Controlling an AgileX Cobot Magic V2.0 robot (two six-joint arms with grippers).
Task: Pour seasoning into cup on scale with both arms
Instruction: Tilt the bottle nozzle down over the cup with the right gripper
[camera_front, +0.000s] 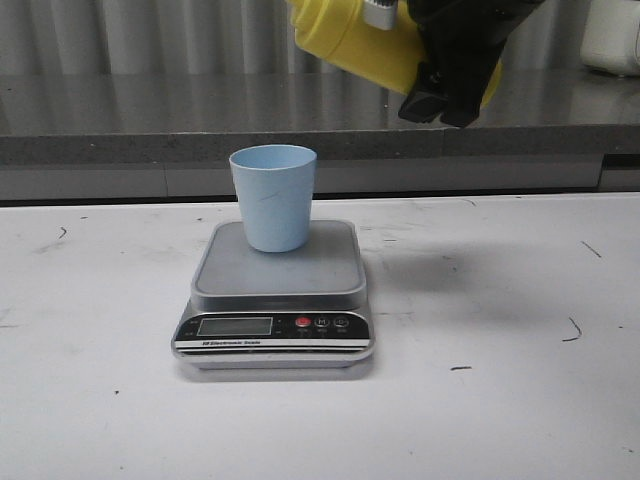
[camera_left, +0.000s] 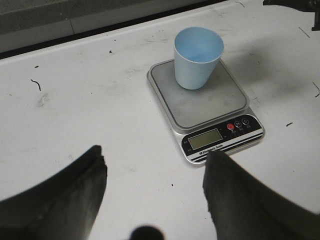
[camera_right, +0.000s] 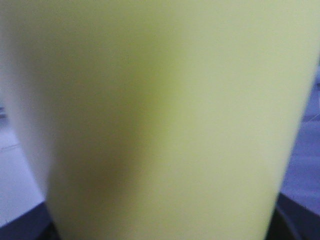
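A pale blue cup stands upright near the back left of the silver-grey scale, which sits in the middle of the white table. My right gripper is shut on the yellow seasoning bottle, held tilted high above and to the right of the cup; its nozzle is out of view. The bottle's yellow body fills the right wrist view. My left gripper is open and empty above the table, in front of the scale and the cup; it does not show in the front view.
A grey ledge runs along the back of the table. A white container stands at the back right. The white tabletop has small dark scuff marks.
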